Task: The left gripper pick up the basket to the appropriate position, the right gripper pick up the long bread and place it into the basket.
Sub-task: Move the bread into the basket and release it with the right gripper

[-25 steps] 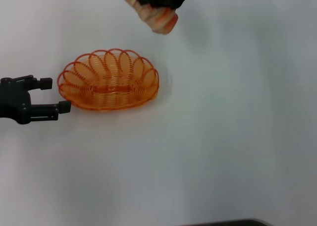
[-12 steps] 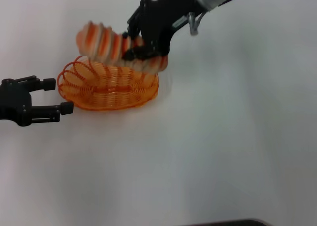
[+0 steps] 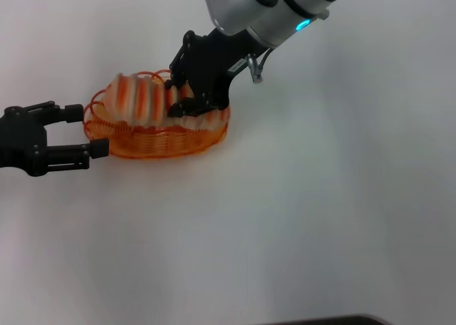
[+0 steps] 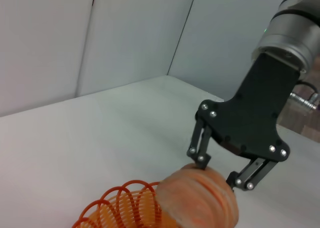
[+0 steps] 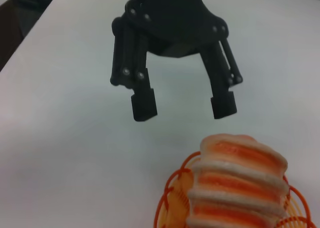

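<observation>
The orange wire basket [image 3: 158,141] stands on the white table at the left of centre. The long bread [image 3: 139,98] lies lengthwise over it, its left end raised above the rim. My right gripper [image 3: 184,102] is shut on the bread's right half, low over the basket. My left gripper [image 3: 84,130] is open and empty, just left of the basket's end, apart from it. The left wrist view shows the right gripper [image 4: 217,170] on the bread [image 4: 200,200] above the basket [image 4: 122,208]. The right wrist view shows the open left gripper [image 5: 182,105], the bread [image 5: 240,188] and the basket rim [image 5: 170,198].
The white table [image 3: 320,211] stretches bare to the right and front of the basket. A dark edge [image 3: 320,320] shows at the table's front. Pale walls [image 4: 125,33] stand behind the table in the left wrist view.
My right gripper has come down from the far side with the bread and lowered it onto the basket. My left gripper has shifted slightly and stays open beside the basket.
</observation>
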Action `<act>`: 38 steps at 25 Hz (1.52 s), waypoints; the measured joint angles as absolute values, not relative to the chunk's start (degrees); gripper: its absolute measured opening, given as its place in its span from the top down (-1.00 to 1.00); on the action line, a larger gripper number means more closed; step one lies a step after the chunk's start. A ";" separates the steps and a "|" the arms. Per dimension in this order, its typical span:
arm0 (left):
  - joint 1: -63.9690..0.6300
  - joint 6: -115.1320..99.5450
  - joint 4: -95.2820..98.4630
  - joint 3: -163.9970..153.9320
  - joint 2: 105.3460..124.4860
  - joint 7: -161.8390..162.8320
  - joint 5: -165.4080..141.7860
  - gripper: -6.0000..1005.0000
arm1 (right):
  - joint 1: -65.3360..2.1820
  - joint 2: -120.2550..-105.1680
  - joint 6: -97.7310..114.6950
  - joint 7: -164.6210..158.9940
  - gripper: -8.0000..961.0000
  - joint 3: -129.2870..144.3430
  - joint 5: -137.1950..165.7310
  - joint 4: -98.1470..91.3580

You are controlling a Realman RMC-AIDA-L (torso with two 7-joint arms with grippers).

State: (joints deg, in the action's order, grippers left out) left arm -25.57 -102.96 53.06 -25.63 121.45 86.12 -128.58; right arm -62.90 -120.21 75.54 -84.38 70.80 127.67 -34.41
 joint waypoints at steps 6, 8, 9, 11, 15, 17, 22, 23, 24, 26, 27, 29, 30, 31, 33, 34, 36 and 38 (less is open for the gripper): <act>-25.75 -102.96 53.07 -25.54 121.46 86.09 -128.58 -0.78 | -64.67 -120.26 72.53 -84.61 0.24 72.02 127.65 -31.44; -25.82 -102.96 53.07 -25.62 121.46 86.09 -128.58 -0.78 | -64.90 -120.35 71.58 -84.90 0.24 72.42 127.60 -31.00; -25.87 -102.96 53.06 -25.68 121.46 86.08 -128.58 -0.78 | -65.02 -120.40 71.23 -85.02 0.23 72.52 127.60 -30.81; -25.96 -102.95 53.06 -25.66 121.46 86.07 -128.58 -0.78 | -65.33 -120.50 70.67 -85.26 0.23 72.64 127.60 -30.35; -26.01 -102.92 53.08 -25.73 121.42 86.06 -128.58 -0.78 | -65.52 -120.58 70.01 -85.44 0.14 72.67 127.32 -29.86; -26.02 -102.93 53.15 -25.83 121.41 86.07 -128.58 -0.78 | -65.27 -120.54 69.95 -85.44 -0.02 72.68 126.57 -29.85; -26.16 -102.69 53.07 -25.99 121.31 86.05 -128.58 -0.78 | -64.10 -120.28 69.62 -85.07 -0.65 72.67 124.18 -30.02; -26.22 -102.65 53.07 -26.06 121.29 86.05 -128.58 -0.78 | -63.73 -120.28 69.52 -85.00 -0.65 72.64 123.88 -30.23; -26.24 -102.65 53.10 -26.12 121.29 86.05 -128.58 -0.78 | -63.36 -120.27 69.45 -84.98 -0.64 72.60 123.70 -30.46; -26.33 -102.76 53.16 -26.17 121.28 86.04 -128.58 -0.78 | -62.01 -120.17 69.56 -85.01 -0.64 72.45 122.66 -31.52; -26.35 -102.80 53.18 -26.16 121.28 86.04 -128.58 -0.78 | -61.01 -120.06 69.75 -85.02 -0.64 72.34 121.86 -32.25; -26.37 -102.80 53.18 -26.09 121.28 86.04 -128.59 -0.78 | -58.31 -119.87 70.40 -84.99 -0.63 72.22 119.56 -35.07; -26.37 -102.73 53.18 -26.04 121.28 86.04 -128.58 -0.78 | -56.45 -119.83 70.92 -85.00 -0.63 72.16 118.29 -37.01; -26.38 -102.62 53.18 -26.02 121.29 86.04 -128.58 -0.78 | -51.85 -119.70 72.04 -85.15 -0.63 71.88 115.45 -41.55; -26.37 -102.30 53.15 -26.03 121.28 86.04 -128.58 -0.78 | -49.26 -119.64 73.13 -85.26 -0.62 71.33 113.67 -43.76; -26.37 -102.11 53.09 -26.06 121.26 86.01 -128.58 -0.78 | -47.55 -119.61 74.01 -85.28 -0.62 70.87 112.57 -44.79; -26.37 -101.69 52.86 -26.09 121.24 85.73 -128.58 -0.78 | -43.18 -119.48 76.85 -85.09 -0.62 68.45 110.08 -46.88; -26.36 -101.02 52.63 -26.11 121.28 85.48 -128.59 -0.78 | -39.86 -119.27 79.53 -84.79 -0.62 65.16 109.20 -47.21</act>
State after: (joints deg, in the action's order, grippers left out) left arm -26.36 -101.02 52.63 -26.11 121.28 85.48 -128.59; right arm -39.86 -119.27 79.53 -84.79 65.16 109.20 -47.21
